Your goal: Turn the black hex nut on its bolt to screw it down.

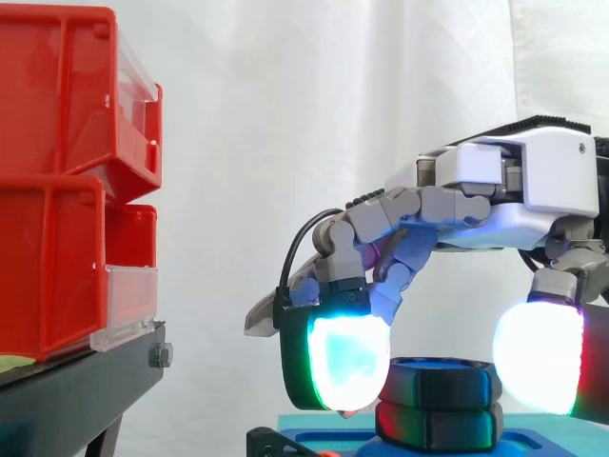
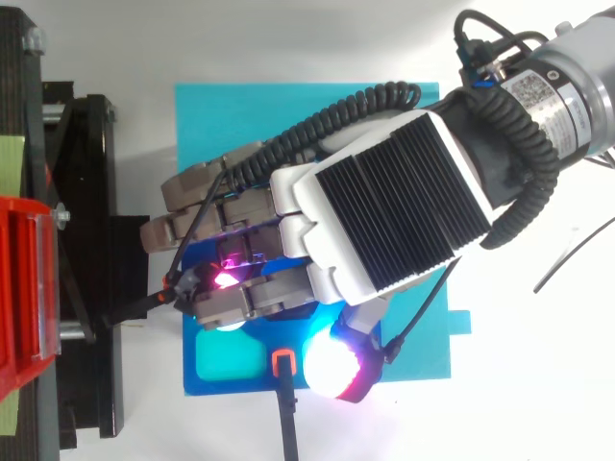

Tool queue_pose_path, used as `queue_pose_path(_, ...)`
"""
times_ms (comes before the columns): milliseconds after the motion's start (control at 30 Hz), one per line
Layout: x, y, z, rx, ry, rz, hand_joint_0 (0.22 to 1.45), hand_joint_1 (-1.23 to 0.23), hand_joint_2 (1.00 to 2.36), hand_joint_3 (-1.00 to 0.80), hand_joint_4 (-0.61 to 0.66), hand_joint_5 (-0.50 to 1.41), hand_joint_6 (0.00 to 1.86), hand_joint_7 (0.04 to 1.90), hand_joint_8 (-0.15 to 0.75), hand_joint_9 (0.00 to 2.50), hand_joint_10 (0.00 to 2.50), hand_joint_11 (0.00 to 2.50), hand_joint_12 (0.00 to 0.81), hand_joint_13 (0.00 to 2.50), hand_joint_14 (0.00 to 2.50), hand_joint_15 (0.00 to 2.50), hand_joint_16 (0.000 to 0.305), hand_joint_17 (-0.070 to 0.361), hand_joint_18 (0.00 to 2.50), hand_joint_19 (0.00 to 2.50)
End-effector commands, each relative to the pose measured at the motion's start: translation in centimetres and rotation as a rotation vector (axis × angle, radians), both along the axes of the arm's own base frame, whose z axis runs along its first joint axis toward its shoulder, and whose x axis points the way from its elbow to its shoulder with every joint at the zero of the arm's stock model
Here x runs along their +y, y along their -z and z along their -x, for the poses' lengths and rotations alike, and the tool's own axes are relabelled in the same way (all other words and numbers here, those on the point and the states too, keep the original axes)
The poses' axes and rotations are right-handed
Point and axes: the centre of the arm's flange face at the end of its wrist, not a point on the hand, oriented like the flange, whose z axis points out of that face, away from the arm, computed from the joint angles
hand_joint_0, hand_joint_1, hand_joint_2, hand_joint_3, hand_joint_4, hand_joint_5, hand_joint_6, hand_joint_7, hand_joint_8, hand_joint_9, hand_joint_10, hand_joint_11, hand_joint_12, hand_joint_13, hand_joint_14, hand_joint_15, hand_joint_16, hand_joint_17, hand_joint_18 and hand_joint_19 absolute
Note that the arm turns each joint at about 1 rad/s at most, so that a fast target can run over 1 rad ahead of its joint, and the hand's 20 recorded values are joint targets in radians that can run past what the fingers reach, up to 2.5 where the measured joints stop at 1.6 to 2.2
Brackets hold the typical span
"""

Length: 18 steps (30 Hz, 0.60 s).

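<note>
The black nut [image 1: 440, 381] sits low in the middle of the side view, on top of a second black piece [image 1: 438, 426] that rests on the blue plate [image 2: 211, 115]. The hand [image 1: 533, 186] arches over it. Its fingers [image 1: 347, 362] curl down on the nut's left side and the thumb [image 1: 538, 357] comes down on its right side. They look closed round the nut, with the pads against its sides.

I think the step now is the turn itself. Squeeze just hard enough that the pads do not slide on the flat sides. Turn the wrist slowly, with the hand level and right over the bolt, so the nut does not tip or jam. Let the hand sink a little as the nut goes down. The red bins [image 1: 57, 190] at the left are well apart.
</note>
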Motion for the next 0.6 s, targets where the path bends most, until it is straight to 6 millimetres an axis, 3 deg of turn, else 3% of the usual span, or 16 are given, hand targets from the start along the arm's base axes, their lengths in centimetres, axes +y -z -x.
queue_pose_path(0, -0.07, 0.02, 0.02, 0.001, 0.001, 0.0, 0.47, -0.51, 1.0, -0.5, 0.23, -0.03, 0.5, 1.3, 0.293, 0.92, 0.02, 0.4, 0.353, 0.53, 0.0, 0.1, 0.055, 0.124, 0.43, 0.34)
queue_pose_path(567, -0.18, 0.09, 0.07, 0.003, 0.002, 0.0, 0.52, -0.61, 1.0, -0.48, 0.2, -0.03, 0.5, 1.33, 0.28, 0.91, 0.02, 0.41, 0.335, 0.52, 0.0, 0.11, 0.052, 0.117, 0.41, 0.36)
